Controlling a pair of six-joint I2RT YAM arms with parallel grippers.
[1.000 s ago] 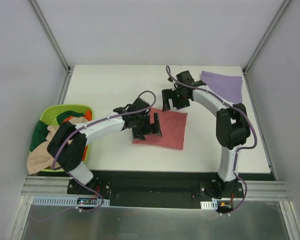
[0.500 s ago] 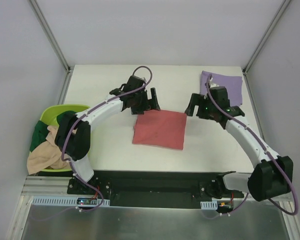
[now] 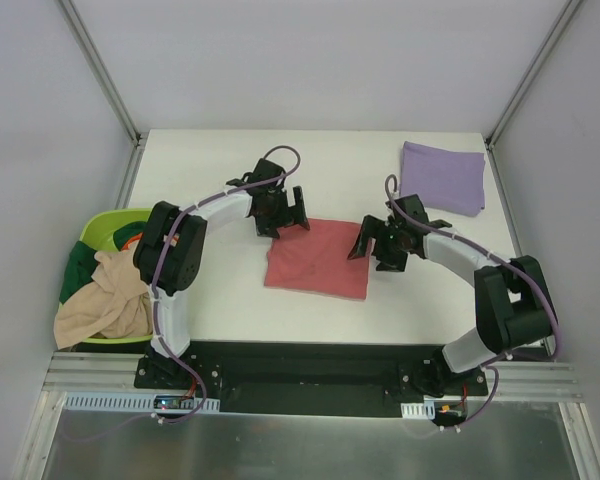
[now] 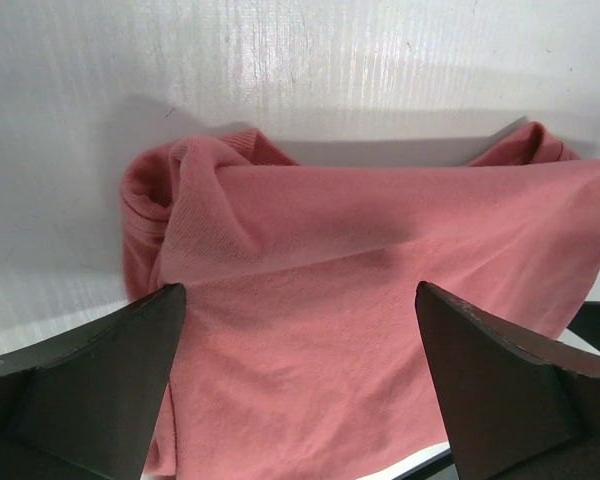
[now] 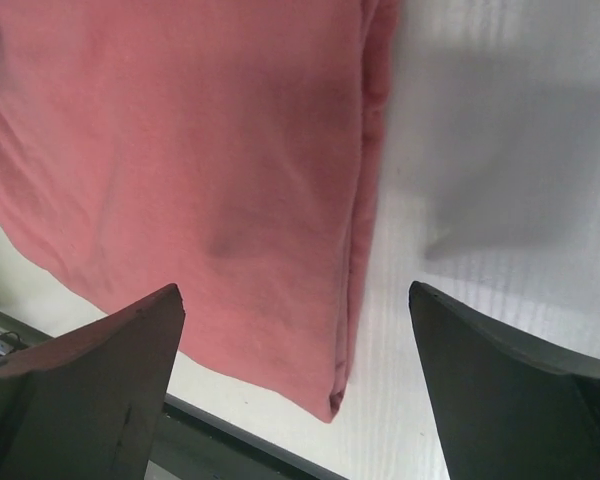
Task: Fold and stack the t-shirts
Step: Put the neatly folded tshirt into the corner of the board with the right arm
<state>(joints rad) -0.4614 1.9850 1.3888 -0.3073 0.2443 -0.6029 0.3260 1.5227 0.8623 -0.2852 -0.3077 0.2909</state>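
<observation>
folded red t-shirt [image 3: 318, 257] flat mid-table; folded purple t-shirt [image 3: 442, 176] far right corner

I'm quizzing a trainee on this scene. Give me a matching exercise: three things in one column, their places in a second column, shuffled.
Things:
1. red shirt
2. purple shirt
3. green bin

Places:
A. far right corner of the table
B. beside the table's left edge
C. middle of the table

Pairs: 1-C, 2-A, 3-B
</observation>
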